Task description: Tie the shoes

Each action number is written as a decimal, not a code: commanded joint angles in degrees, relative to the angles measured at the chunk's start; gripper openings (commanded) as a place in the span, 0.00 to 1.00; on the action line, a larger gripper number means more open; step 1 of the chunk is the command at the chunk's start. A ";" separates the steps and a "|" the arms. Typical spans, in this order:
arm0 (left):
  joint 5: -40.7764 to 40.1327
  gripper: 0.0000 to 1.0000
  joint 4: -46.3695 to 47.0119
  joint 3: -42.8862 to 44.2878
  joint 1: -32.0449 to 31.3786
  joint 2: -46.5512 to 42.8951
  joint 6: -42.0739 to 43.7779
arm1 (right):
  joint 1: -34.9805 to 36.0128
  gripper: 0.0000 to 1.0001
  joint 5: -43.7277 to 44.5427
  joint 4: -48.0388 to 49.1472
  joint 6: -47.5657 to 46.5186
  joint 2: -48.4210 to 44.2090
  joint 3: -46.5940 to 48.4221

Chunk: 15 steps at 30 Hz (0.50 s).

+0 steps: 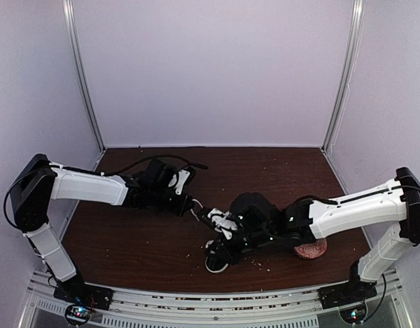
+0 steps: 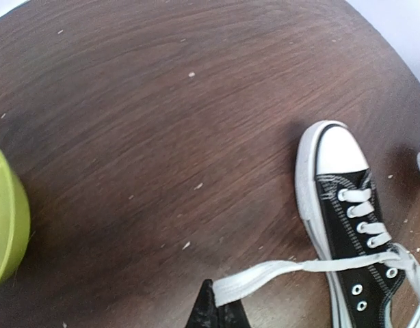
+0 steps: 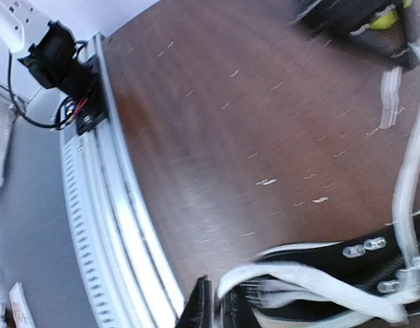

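Observation:
The black sneaker [image 1: 220, 258] with white toe cap lies near the table's front middle, mostly hidden under my right arm. In the left wrist view the shoe [image 2: 347, 225] points away, and a white lace [image 2: 265, 277] runs taut from its eyelets to my left gripper [image 2: 220, 304], which is shut on the lace end. In the top view my left gripper [image 1: 195, 207] is up and left of the shoe. My right gripper [image 1: 220, 225] hovers right over the shoe. In the right wrist view it [image 3: 220, 311] pinches a white lace loop [image 3: 292, 277] beside the shoe's side [image 3: 360, 263].
A pink patterned object [image 1: 310, 250] lies under the right forearm. A yellow-green container [image 2: 1, 219] stands at the left edge of the left wrist view. The metal front rail [image 3: 107, 225] runs close to the shoe. Small crumbs dot the brown table.

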 commanded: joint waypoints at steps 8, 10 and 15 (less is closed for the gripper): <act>9.70 0.00 2.25 3.71 0.72 -1.43 5.90 | -1.42 0.71 7.48 -0.01 -2.38 -9.92 -2.27; 11.01 0.00 2.40 3.63 0.72 -1.99 6.53 | -3.90 0.74 7.78 0.15 -1.97 -12.48 -3.22; 14.07 0.00 5.36 2.62 0.72 -4.13 6.92 | -11.73 0.69 7.19 1.42 1.45 -11.58 -5.05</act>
